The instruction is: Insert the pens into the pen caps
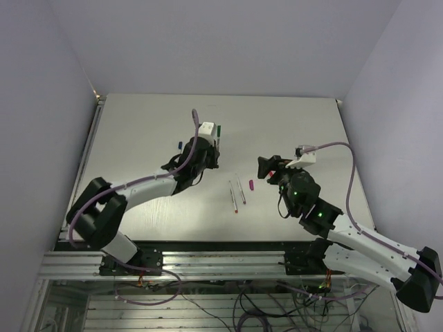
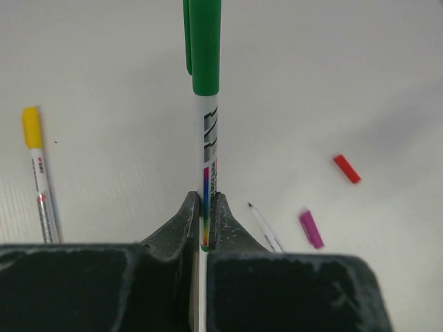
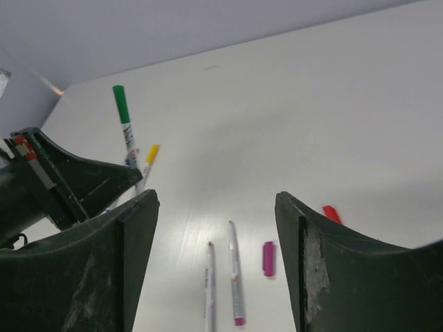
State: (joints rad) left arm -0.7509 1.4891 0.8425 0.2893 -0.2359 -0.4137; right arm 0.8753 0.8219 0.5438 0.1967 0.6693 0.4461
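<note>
your left gripper (image 2: 205, 207) pinches the capped green pen (image 2: 206, 104); next, probably lower it to the table and let it go.

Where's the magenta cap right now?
In the right wrist view, the magenta cap lies flat just right of the two uncapped pens, with the red cap further right; it sits right of the table's middle.

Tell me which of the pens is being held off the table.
The green-capped pen, clamped in the left claw and sticking up in the air. The yellow-capped pen and two uncapped pens lie flat on the table.
</note>
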